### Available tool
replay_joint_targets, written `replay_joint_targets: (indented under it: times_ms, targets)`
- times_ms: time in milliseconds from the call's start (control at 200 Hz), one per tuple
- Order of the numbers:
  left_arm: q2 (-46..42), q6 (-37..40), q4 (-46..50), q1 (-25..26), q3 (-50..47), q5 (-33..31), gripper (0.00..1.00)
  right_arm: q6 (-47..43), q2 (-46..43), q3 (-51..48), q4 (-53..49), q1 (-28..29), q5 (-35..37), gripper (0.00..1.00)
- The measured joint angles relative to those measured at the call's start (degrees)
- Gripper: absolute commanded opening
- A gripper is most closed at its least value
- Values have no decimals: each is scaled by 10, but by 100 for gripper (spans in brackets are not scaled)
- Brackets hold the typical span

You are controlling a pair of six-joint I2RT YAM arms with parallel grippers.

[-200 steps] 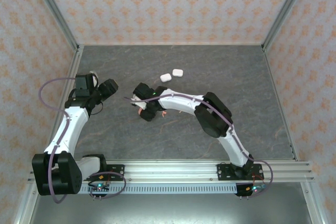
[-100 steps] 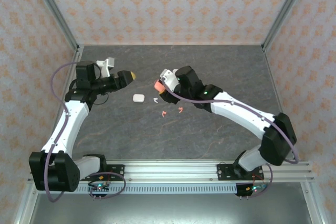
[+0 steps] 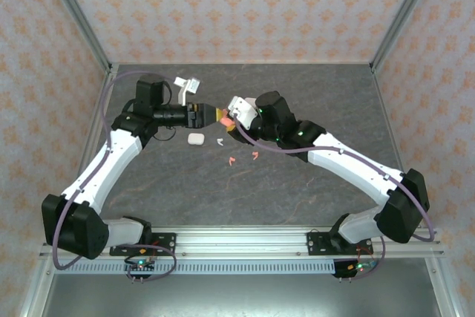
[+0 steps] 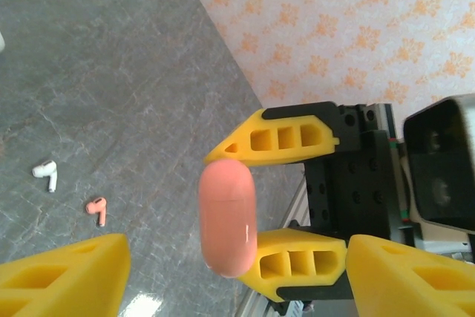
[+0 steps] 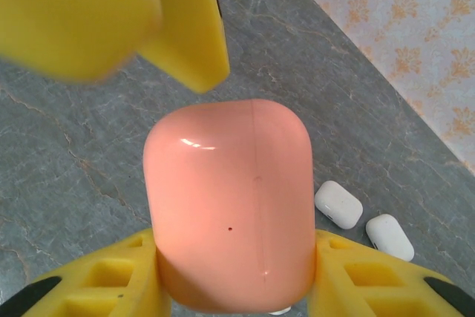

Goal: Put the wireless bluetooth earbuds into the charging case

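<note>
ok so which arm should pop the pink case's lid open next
Left, probably. The right gripper is shut on the pink case, so it can only steady it. The left gripper is open, facing the case.

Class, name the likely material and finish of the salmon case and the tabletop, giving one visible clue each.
The salmon case: probably smooth glossy plastic; bright highlights and a fine seam show. The tabletop: looks like grey veined stone or printed laminate, mostly matte; which is unclear.

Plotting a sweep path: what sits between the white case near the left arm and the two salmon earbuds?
One white earbud, touching neither the white case nor the salmon earbuds; the top view shows it.
</note>
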State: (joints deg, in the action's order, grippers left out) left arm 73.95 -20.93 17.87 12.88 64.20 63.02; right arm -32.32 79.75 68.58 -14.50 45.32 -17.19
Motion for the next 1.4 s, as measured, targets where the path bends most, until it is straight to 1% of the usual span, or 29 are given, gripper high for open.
replay_joint_targets:
  times_ms: [160,475,706,796,956,1031,1141,1216,1306,1401]
  targets:
    - [16,7,13,17,11,0,69,-4,0,2,0,0,0,43]
    - [45,33,45,37,37,6,47,-9,0,19,0,0,-4,43]
    - [50,46,58,37,45,11,30,-11,0,20,-5,0,-7,45]
    - [51,45,59,37,47,11,26,-14,0,23,-11,0,-7,47]
    - [51,45,57,40,47,7,21,-12,-2,28,-29,-2,-12,60]
    - [50,44,50,40,47,-2,16,-2,-10,28,-41,-9,-22,66]
    - [33,34,4,40,28,-22,16,34,-49,19,-45,-45,-55,79]
    - [14,28,-32,41,5,-37,14,66,-96,-1,-38,-80,-89,85]
    - [-6,27,-76,49,-16,-58,13,126,-150,-26,-18,-126,-137,87]
    - [-28,35,-131,68,-44,-82,10,198,-179,-43,14,-164,-183,88]
